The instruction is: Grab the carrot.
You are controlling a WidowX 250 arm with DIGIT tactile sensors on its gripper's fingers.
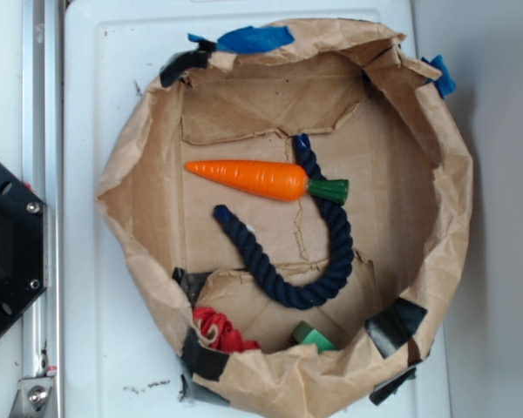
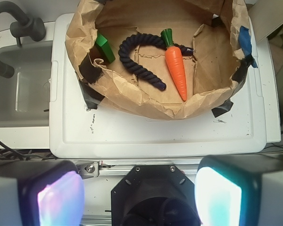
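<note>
The carrot (image 1: 254, 179) (image 2: 176, 68) is bright orange with a dark-green stem end. It lies flat inside a brown paper-lined bowl (image 1: 436, 226) (image 2: 146, 101), its stem resting against a navy-blue twisted rope (image 1: 283, 261) (image 2: 137, 59). In the wrist view my gripper (image 2: 139, 197) is open, with nothing between its two glowing pads (image 2: 61, 197). It hangs well short of the bowl, over the black robot base (image 2: 155, 195). The exterior view does not show the gripper.
A red fabric wad (image 1: 218, 329) and a green block (image 1: 314, 337) (image 2: 104, 47) lie by the bowl's wall. The bowl sits on a white tray (image 1: 96, 104) (image 2: 155, 136). A sink with a dark faucet (image 2: 19, 26) is on the wrist view's left. The black base plate (image 1: 9, 248) is left of the tray.
</note>
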